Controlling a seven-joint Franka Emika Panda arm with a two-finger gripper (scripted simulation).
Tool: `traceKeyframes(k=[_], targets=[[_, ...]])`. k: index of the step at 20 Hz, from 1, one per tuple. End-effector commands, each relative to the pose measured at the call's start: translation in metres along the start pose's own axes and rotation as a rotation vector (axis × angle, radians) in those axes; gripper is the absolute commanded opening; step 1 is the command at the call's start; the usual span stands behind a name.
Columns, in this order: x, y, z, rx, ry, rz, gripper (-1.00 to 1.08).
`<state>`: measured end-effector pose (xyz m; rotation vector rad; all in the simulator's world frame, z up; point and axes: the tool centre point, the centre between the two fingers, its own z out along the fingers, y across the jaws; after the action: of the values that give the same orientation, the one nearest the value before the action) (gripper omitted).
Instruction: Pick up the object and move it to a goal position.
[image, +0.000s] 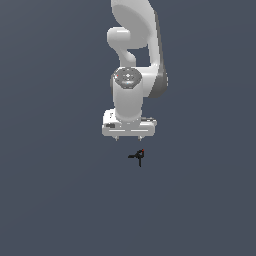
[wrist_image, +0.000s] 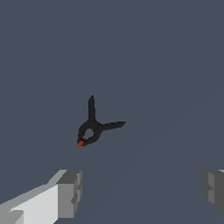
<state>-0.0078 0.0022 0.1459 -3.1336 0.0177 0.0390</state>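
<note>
The object (image: 139, 156) is a tiny black thing of thin branching prongs with a small red tip, lying on the dark grey floor. It also shows in the wrist view (wrist_image: 94, 125), with two black prongs spread and the red tip at one end. My white gripper (image: 129, 138) hangs above the floor, pointing down. In the exterior view the object shows just below it and slightly to the right, apart from the fingers. The gripper is open and empty. In the wrist view its two grey fingertips (wrist_image: 70, 192) stand wide apart, with the object beyond the gap.
A flat dark grey floor (image: 60, 200) fills both views. The white arm (image: 137, 45) rises above the gripper. No other object shows.
</note>
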Motion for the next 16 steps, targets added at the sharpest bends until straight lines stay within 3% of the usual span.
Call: traceKeyframes(k=[1, 10, 16], targets=[[0.0, 0.0, 0.0, 0.0, 0.0, 0.0, 1.0], [0.0, -0.023, 0.0, 0.017, -0.016, -0.004, 1.0], [0.0, -0.023, 0.001, 0.016, -0.016, 0.004, 1.0]])
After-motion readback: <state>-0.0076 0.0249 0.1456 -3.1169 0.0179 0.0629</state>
